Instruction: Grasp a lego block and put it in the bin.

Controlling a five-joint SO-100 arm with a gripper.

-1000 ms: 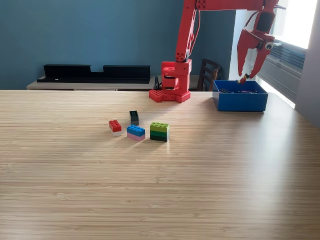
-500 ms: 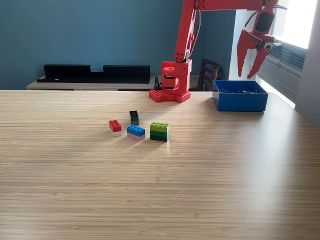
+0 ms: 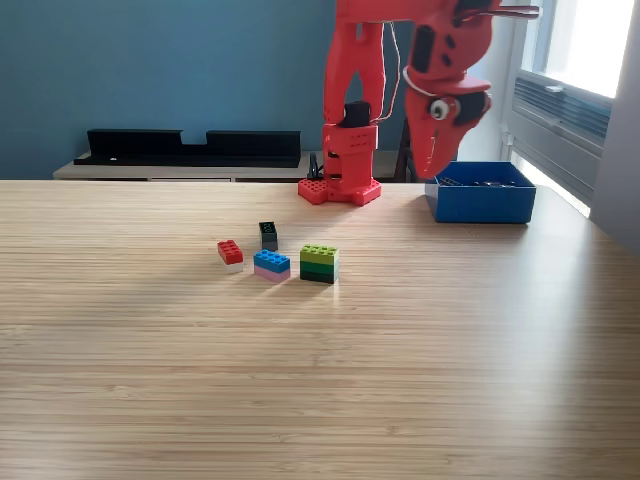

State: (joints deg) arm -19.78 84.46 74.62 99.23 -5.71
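Several lego blocks lie in a cluster on the wooden table: a red-on-white block [image 3: 230, 253], a small black block [image 3: 268, 235], a blue-on-pink block [image 3: 271, 264] and a green block [image 3: 319, 263]. The blue bin [image 3: 480, 200] stands at the back on the exterior view's right, with small dark pieces inside. My red gripper [image 3: 433, 172] hangs point-down in the air just left of the bin's left wall, above the table. It shows as a single wedge, so no gap between its fingers can be made out, and nothing is seen in it.
The arm's red base [image 3: 340, 185] stands at the table's back edge, left of the bin. A black shelf [image 3: 190, 147] runs along the blue wall behind. A window unit [image 3: 570, 110] lies at the far right.
The arm has swung from above the bin toward the exterior view's left. Its fingers, partly open before, now appear as one wedge. The blocks on the table have not moved.
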